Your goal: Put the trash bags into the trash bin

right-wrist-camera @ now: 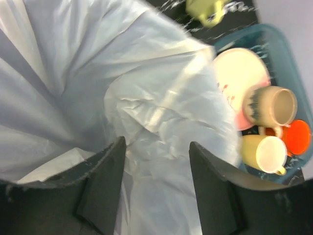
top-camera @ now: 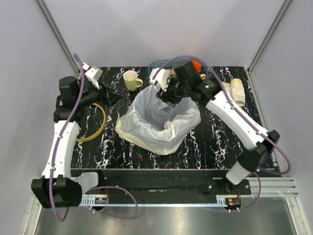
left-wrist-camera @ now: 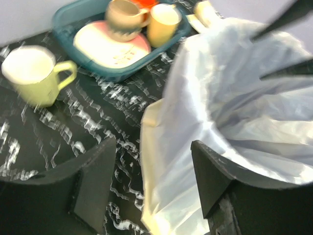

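A large translucent cream-white trash bag [top-camera: 159, 120] stands open-mouthed in the middle of the black marbled table, with a small crumpled bundle of film [top-camera: 168, 126] inside it. The trash bin is hidden; only the bag's film shows there. My left gripper [top-camera: 115, 99] is open just left of the bag, whose pale wall [left-wrist-camera: 234, 98] reaches between its fingers [left-wrist-camera: 98, 181] without being pinched. My right gripper [top-camera: 168, 95] hangs open over the bag's far rim. In the right wrist view it [right-wrist-camera: 157, 176] looks down on crumpled film [right-wrist-camera: 161, 112], with nothing held.
A teal basket [top-camera: 159, 63] at the back holds a plate [right-wrist-camera: 239, 73], mugs [right-wrist-camera: 264, 154] and an orange item [top-camera: 196, 65]. A pale yellow mug [top-camera: 131, 80] stands left of it. A yellow ring [top-camera: 93, 122] lies by the left arm. A cream object [top-camera: 238, 90] sits at the back right.
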Tool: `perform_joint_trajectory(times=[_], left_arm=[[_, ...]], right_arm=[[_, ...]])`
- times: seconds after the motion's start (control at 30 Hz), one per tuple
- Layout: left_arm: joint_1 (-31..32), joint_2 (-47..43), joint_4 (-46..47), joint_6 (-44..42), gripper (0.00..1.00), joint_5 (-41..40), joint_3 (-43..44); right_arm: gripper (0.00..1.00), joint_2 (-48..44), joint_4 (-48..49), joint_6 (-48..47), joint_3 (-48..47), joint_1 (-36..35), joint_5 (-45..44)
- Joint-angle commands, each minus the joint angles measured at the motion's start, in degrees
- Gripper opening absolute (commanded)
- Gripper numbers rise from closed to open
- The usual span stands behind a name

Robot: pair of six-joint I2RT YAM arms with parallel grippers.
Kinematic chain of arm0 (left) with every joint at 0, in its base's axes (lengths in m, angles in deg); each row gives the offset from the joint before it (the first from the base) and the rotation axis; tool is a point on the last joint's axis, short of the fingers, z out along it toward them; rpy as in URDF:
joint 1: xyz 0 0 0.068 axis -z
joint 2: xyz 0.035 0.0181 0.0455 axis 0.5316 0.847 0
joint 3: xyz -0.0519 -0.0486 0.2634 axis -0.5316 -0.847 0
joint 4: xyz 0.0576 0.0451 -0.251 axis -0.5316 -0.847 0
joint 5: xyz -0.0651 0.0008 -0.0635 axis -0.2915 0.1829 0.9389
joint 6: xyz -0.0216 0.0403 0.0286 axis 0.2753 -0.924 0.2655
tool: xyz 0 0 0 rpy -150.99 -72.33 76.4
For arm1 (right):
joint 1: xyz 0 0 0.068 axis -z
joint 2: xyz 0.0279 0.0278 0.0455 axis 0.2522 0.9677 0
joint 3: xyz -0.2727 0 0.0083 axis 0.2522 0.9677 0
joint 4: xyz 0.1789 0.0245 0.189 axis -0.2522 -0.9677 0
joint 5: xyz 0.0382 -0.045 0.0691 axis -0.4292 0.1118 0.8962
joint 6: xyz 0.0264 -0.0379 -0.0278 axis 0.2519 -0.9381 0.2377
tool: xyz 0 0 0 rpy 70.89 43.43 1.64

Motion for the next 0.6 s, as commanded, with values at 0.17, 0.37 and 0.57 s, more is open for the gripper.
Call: perform_joint_trajectory(times=[0.17,0.37,0.57], left_arm=[[25.8,6.4,-25.6,-29.3,0.58,-10.7,22.4],[40.6,15.0,-28.7,-32.9,0.58,-24.0,26.8],[46.3,25.9,-28.4,-33.3,0.59,-26.1,31.4]], right_arm=[[0.74,-7.7,0.4,22.6,-3.0,15.9,8.6],[0.72,-9.5,-1.1,31.8,1.8,25.1,17.1],[0.71,-10.1,-0.5,36.4,5.0,28.2,23.4]])
